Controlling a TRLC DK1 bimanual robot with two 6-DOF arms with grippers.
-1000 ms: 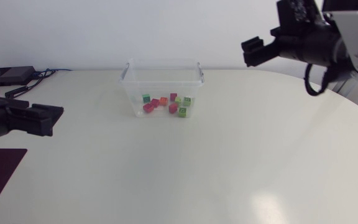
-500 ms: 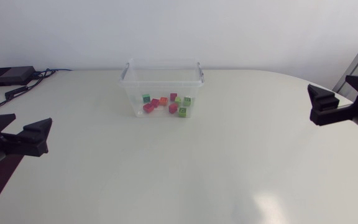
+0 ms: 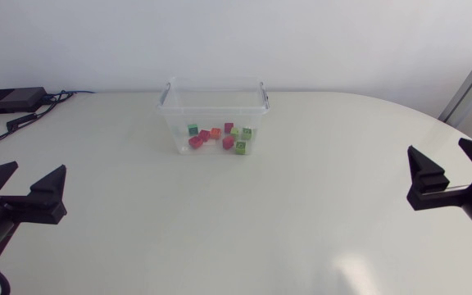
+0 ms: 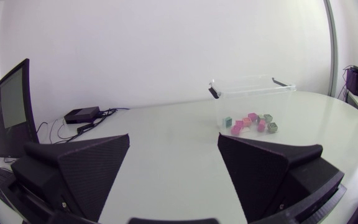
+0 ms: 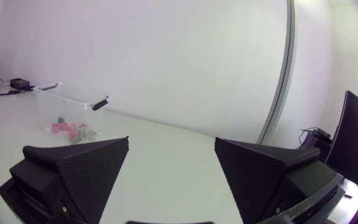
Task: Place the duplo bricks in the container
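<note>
A clear plastic container point(image 3: 170, 123) stands at the back middle of the table, and several red, orange and green duplo bricks point(image 3: 220, 138) lie inside it on its floor. No brick shows on the table outside it. My left gripper point(image 3: 33, 176) is at the table's left edge, open and holding nothing, far from the container. Over at the right edge my right gripper point(image 3: 441, 160) is likewise open and bare. In the left wrist view the container point(image 4: 247, 87) and bricks point(image 4: 250, 122) are well ahead of the open gripper point(image 4: 174, 143). In the right wrist view the container point(image 5: 73, 99) stands far ahead of the gripper point(image 5: 171, 144).
A black box with cables point(image 3: 11, 100) lies at the back left corner of the table. The pale tabletop point(image 3: 244, 221) stretches wide between the two grippers and the container.
My right arm has dropped from high at the back right down to the table's right edge. My left gripper has drawn back towards the front left. Both stayed open.
</note>
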